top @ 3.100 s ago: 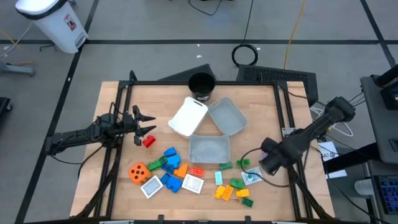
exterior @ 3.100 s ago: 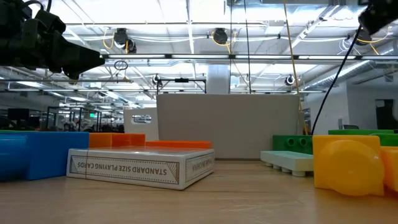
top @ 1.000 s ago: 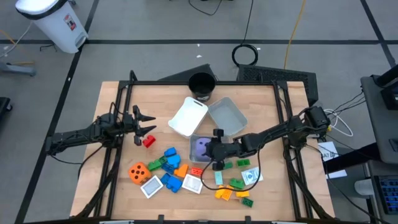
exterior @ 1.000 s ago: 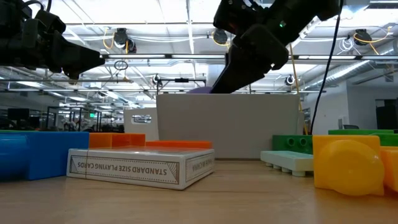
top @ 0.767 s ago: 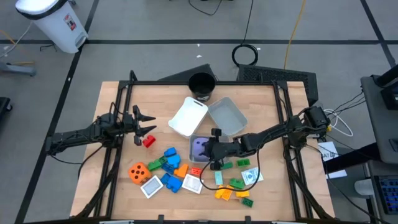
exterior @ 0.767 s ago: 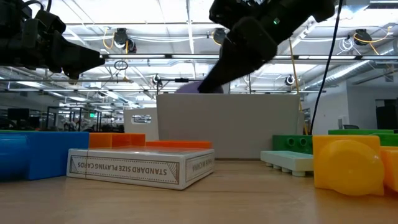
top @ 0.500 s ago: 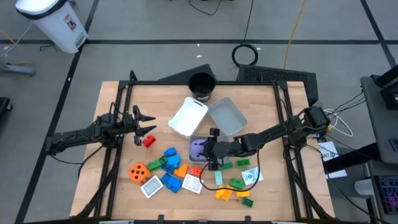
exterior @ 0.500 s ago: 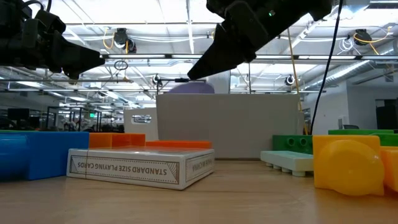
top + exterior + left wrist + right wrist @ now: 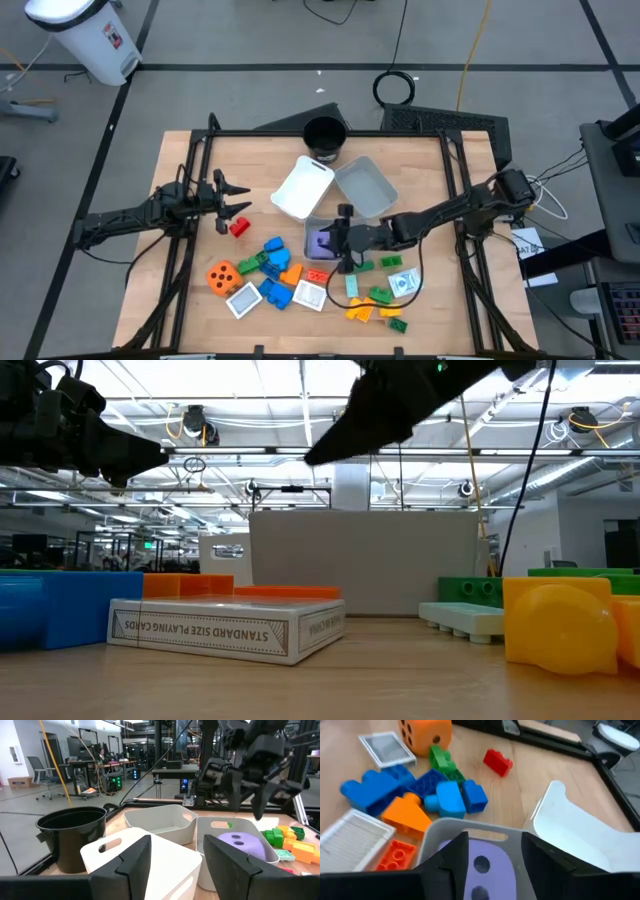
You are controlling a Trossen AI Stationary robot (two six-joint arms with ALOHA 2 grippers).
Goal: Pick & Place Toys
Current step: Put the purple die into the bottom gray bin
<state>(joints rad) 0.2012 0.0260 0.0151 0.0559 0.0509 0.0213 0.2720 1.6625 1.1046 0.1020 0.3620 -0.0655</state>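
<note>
A purple dotted die (image 9: 318, 242) lies in the near grey tray (image 9: 206, 850), dots up. It also shows in the right wrist view (image 9: 482, 865) and the left wrist view (image 9: 240, 845). My right gripper (image 9: 336, 240) hangs open just above the die, clear of it, one finger on either side (image 9: 495, 837). My left gripper (image 9: 243, 198) waits open at the table's left, just far of a red block (image 9: 238, 228). An orange die (image 9: 223, 277), blue blocks (image 9: 272, 250) and white tiles (image 9: 309, 296) lie on the table near the front edge.
A white tray (image 9: 302, 187) and a second grey tray (image 9: 365, 187) stand beyond the near tray, and a black cup (image 9: 324, 137) stands at the far edge. Green, yellow and orange blocks (image 9: 375, 300) lie at the front right. A card box (image 9: 225, 628) lies close to the low camera.
My right gripper has carried the purple die far toward the table's left over the near grey tray and let it go. The die has dropped below the tray's wall in the low view and lies in the tray. The gripper has risen.
</note>
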